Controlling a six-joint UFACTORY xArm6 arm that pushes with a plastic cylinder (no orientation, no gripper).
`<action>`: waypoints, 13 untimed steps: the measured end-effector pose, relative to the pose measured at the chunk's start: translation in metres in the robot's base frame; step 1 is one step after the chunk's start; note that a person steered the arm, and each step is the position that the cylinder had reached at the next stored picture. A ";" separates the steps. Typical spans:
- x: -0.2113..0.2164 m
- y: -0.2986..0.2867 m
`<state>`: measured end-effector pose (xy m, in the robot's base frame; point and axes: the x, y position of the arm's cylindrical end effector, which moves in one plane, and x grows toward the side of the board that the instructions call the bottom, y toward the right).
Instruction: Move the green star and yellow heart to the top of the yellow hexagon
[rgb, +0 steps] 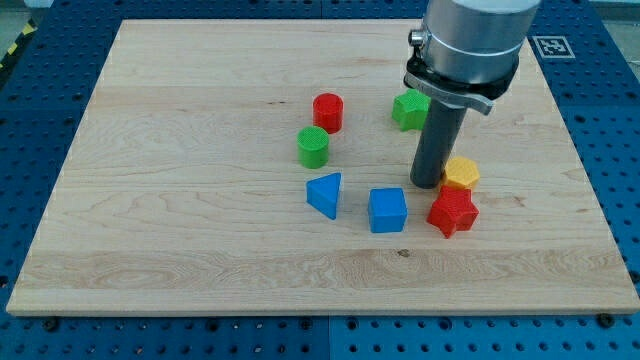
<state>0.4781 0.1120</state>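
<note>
My tip (428, 186) rests on the board just left of a yellow block (462, 172), touching or nearly touching it. That block looks like the hexagon. It sits right above a red star (453, 212). A green star-like block (408, 108) lies above the tip, its right side hidden behind the arm's grey body (470, 45). Only one yellow block shows; no yellow heart is visible, and the arm may be hiding it.
A red cylinder (327, 111) and a green cylinder (313, 146) stand left of centre. A blue triangle (325, 193) and a blue cube (387, 209) lie lower, left of my tip. The wooden board's (150, 250) right edge is well to the right of the red star.
</note>
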 end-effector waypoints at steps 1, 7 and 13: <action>-0.028 -0.015; -0.127 -0.037; -0.060 -0.003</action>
<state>0.4181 0.1088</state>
